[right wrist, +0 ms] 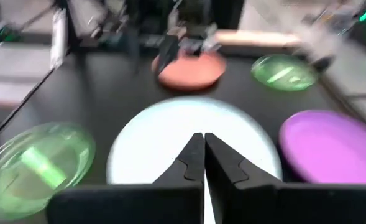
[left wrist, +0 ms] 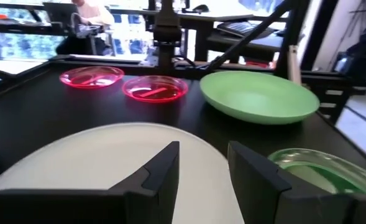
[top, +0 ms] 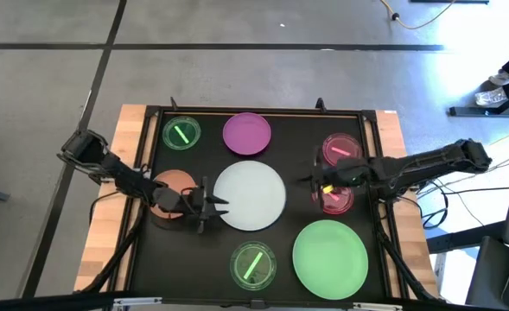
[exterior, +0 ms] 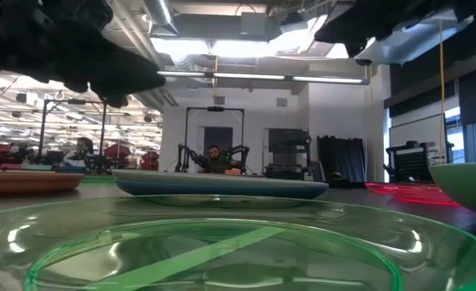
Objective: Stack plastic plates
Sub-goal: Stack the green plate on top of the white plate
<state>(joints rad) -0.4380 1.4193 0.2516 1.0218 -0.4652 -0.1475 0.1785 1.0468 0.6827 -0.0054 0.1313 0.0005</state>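
Observation:
The large white plate [top: 251, 196] lies mid-table; in the low view a blue rim [exterior: 221, 191] shows under it. My left gripper [top: 209, 205] [left wrist: 202, 168] hovers open over the white plate's left edge [left wrist: 108, 155], with the orange plate [top: 173, 190] under its wrist. My right gripper [top: 314, 182] [right wrist: 204, 158] is shut and raised just right of the white plate [right wrist: 170, 137], between two small pink plates [top: 341, 147] [top: 337, 199]. The purple plate [top: 246, 132], the large green plate [top: 330, 257] and two small green plates [top: 181, 133] [top: 253, 264] lie flat on the mat.
A black mat [top: 202, 250] with a raised frame covers the wooden table [top: 107, 233]. Plates ring the white one on all sides, with bare mat strips between them. In the low view the near small green plate [exterior: 221, 250] fills the foreground. People sit far behind the table.

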